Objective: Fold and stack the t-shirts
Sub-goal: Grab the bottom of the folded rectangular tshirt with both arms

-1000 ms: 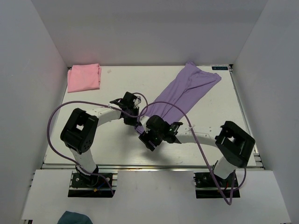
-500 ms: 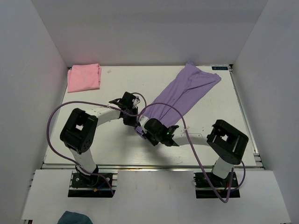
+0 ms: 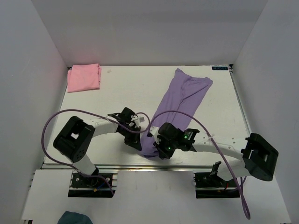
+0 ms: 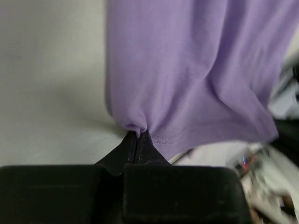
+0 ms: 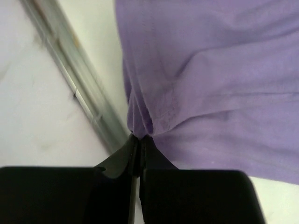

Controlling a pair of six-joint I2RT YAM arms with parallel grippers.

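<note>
Left wrist, left hand [image 4: 138, 135] pinching purple shirt [image 4: 187, 70]

Purple t-shirt [image 3: 180, 105] stretched in long strip, centre-right; pink t-shirt [image 3: 84, 77] folded, far left.

A: How are the arms [image 3: 219, 145] built?
B: White links [image 3: 105, 126] are joined by black housings [image 3: 74, 137]; purple cables [image 3: 70, 111] are trailed alongside; bases [image 3: 91, 179] are bolted off the table's [image 3: 117, 88] near edge; the left gripper [image 4: 138, 136] is black.

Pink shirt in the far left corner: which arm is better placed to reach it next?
Left, probably. The pink shirt lies nearer the left gripper than the right gripper. Both are shut on the near edge of the purple shirt.
</note>
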